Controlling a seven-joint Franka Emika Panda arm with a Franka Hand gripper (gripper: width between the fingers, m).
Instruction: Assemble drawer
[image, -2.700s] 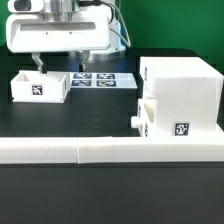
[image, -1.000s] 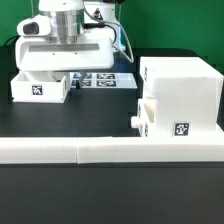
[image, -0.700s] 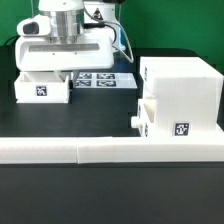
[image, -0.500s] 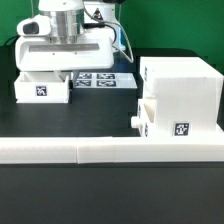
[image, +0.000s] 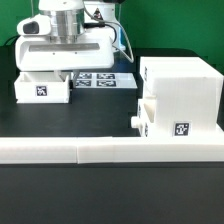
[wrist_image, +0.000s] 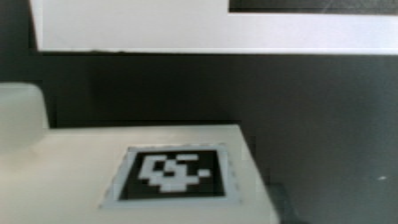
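The drawer's big white housing (image: 180, 80) stands at the exterior view's right. One tagged tray (image: 168, 122) sits in its lower front with its round knob (image: 133, 120) sticking out. The second tagged tray (image: 42, 90) lies at the left. My gripper (image: 58, 74) is lowered at that tray's right end, and its fingers are closed on the end wall. The wrist view shows the tray's tagged face (wrist_image: 173, 172) very close, with no fingertips visible.
The long low white rail (image: 100, 150) runs across the front of the table. The marker board (image: 105, 80) lies between the left tray and the housing. A white band (wrist_image: 214, 25) crosses the far part of the wrist view.
The hand came down from above onto the left tray. Over the last second the tray shifted slightly. For the last half second hardly anything has moved.
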